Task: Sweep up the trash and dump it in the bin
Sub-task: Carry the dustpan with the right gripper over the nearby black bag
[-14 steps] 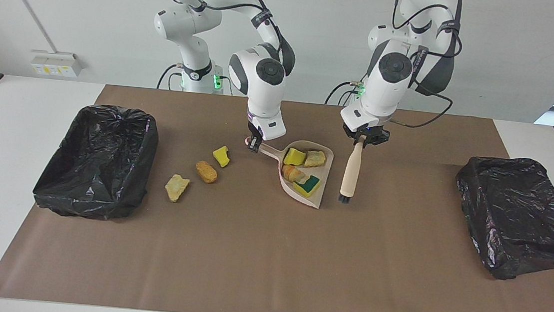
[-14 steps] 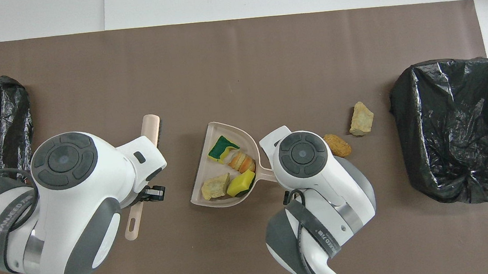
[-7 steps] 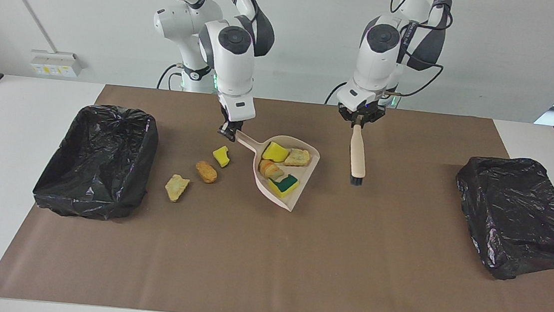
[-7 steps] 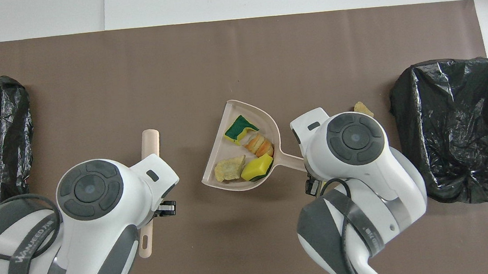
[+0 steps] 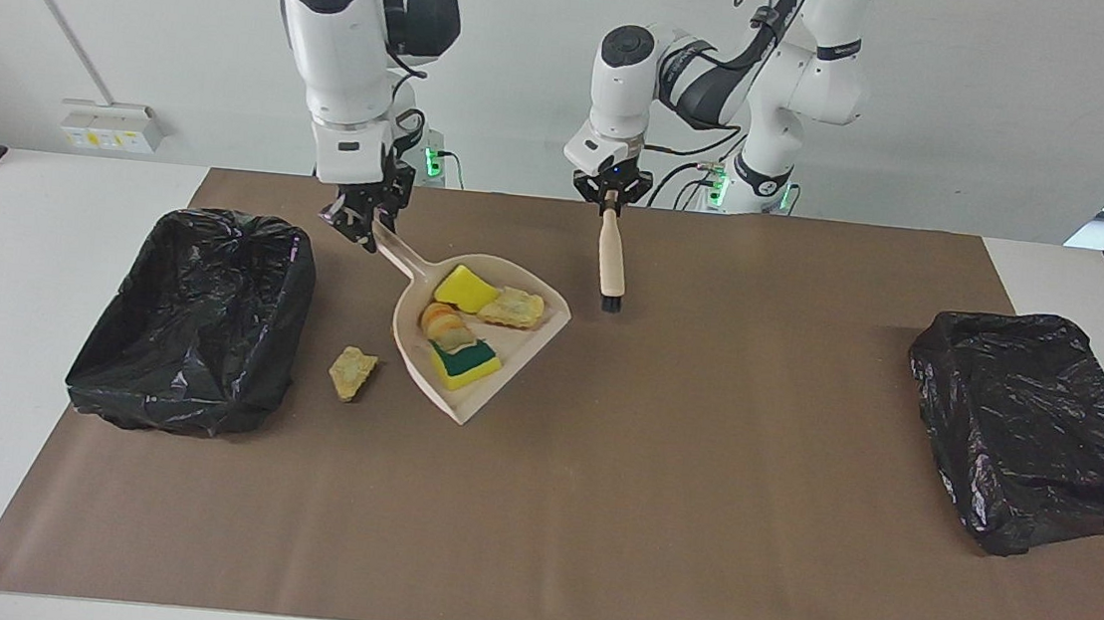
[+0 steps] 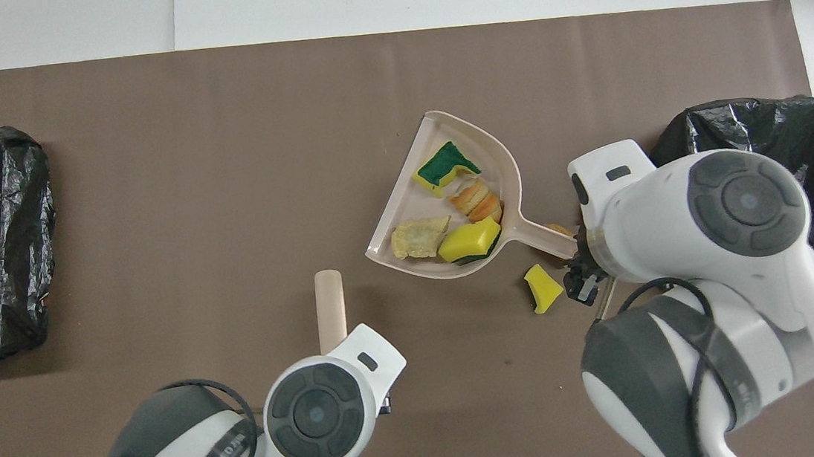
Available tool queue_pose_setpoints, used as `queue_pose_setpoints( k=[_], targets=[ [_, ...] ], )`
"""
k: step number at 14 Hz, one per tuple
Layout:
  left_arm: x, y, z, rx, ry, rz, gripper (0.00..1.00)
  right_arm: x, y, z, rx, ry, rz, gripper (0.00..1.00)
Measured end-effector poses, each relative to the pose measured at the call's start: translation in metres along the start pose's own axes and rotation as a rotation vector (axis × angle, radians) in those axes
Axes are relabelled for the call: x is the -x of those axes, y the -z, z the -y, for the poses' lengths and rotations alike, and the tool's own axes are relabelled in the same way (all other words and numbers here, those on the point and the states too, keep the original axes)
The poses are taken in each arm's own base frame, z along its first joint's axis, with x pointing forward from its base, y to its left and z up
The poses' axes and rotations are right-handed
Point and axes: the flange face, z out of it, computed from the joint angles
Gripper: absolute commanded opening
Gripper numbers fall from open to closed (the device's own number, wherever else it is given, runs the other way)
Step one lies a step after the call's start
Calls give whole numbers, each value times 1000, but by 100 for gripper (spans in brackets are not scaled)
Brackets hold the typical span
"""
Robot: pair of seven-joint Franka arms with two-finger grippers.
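My right gripper (image 5: 360,218) is shut on the handle of the beige dustpan (image 5: 521,345), which hangs tilted over the mat beside the black-lined bin (image 5: 196,319). In the pan (image 6: 403,191) lie a green-faced sponge (image 6: 446,169), a yellow sponge (image 6: 469,241) and two bread-like chunks (image 6: 477,201). On the mat are a tan scrap (image 5: 352,372) and a yellow bit (image 6: 543,288); the pan hides that bit in the facing view. My left gripper (image 5: 610,198) is shut on the brush (image 5: 611,260), which hangs bristles down over the mat.
A second black-lined bin (image 5: 1036,432) stands at the left arm's end of the table. A brown mat (image 5: 594,514) covers most of the table. In the overhead view my right arm covers part of the bin (image 6: 741,125) at its end.
The right arm rose, the left arm sank, and both swung toward the right arm's end. The loaded dustpan travelled toward the bin there, and the brush followed it in the air.
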Motion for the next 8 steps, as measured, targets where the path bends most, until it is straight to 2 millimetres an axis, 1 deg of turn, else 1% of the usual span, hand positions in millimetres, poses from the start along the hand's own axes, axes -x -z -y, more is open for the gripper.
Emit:
queue_pose_setpoints(
  k=[2, 3, 5, 6, 7, 8],
  targets=[
    [20, -14, -5, 8, 5, 5, 0, 38, 3, -36, -54, -51, -29, 0],
    [24, -18, -6, 11, 4, 10, 0, 61, 2, -55, -66, -61, -44, 0],
    [25, -23, -4, 11, 8, 16, 0, 110, 1, -91, -72, -84, -55, 0],
    [25, -27, -3, 7, 10, 21, 1, 132, 0, -104, -77, -94, -53, 0],
    [24, -29, -3, 5, 11, 24, 12, 153, 2, -114, -82, -91, -48, 0],
    [24, -29, -3, 7, 11, 23, 28, 177, 6, -126, -73, -75, -37, 0]
  ],
)
